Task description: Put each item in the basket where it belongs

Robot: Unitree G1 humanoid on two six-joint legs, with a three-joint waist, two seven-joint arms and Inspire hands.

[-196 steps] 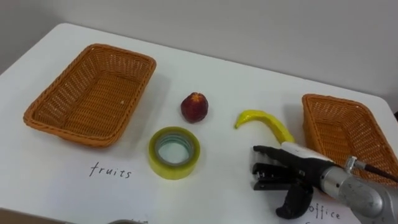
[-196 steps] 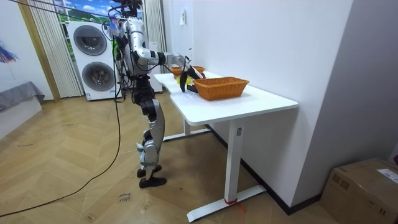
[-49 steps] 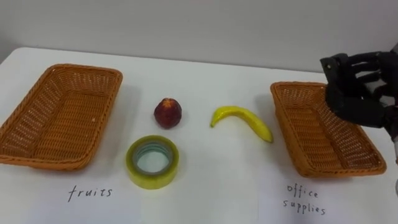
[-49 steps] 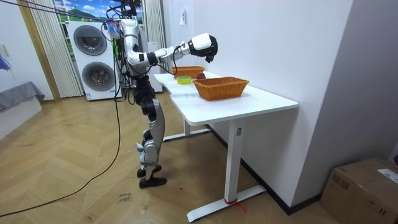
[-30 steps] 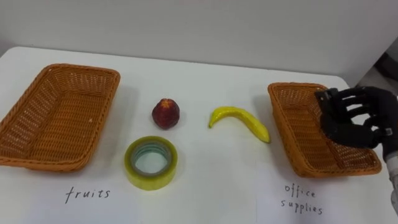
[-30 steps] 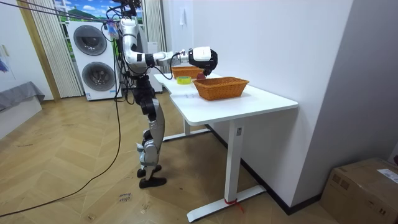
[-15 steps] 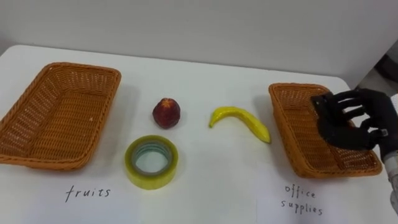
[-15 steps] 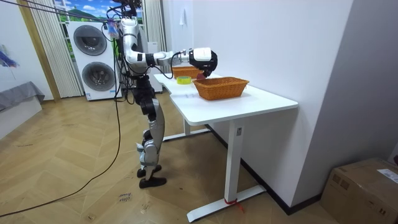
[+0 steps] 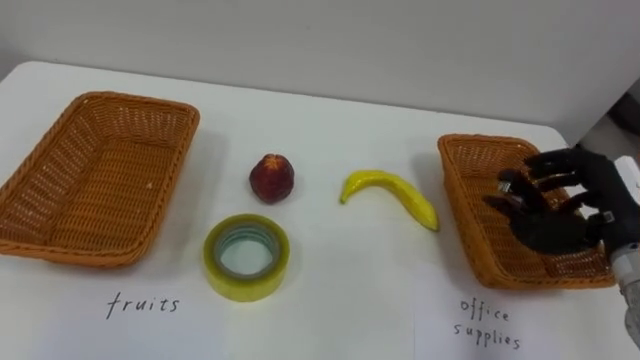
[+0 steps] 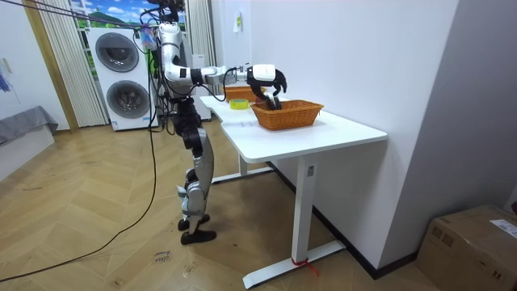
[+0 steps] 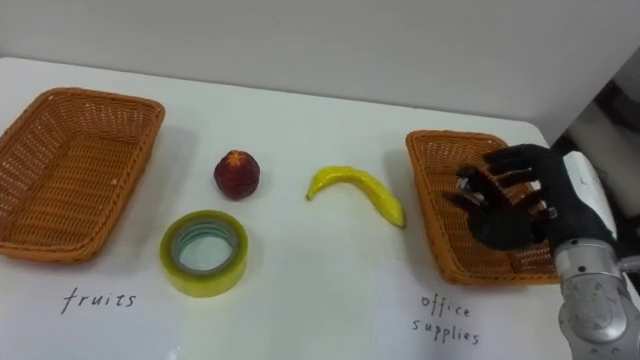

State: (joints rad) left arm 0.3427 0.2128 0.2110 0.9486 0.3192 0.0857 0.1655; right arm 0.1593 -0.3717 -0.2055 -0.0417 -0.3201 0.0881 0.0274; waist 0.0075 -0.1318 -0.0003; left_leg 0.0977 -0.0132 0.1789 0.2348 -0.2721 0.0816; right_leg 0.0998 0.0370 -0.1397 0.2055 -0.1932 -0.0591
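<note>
One basket (image 9: pixel 468 218) sits under our right hand (image 9: pixel 560 222), its fingers just starting to open (banana (image 9: pixel 393 191) just beside the basket)

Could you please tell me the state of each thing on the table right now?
Right hand: just starting to open, over the right basket.
Right basket: inside partly hidden by that hand.
Left basket: empty.
Red fruit: loose on the table.
Banana: loose on the table.
Tape roll: lying flat on the table.
</note>
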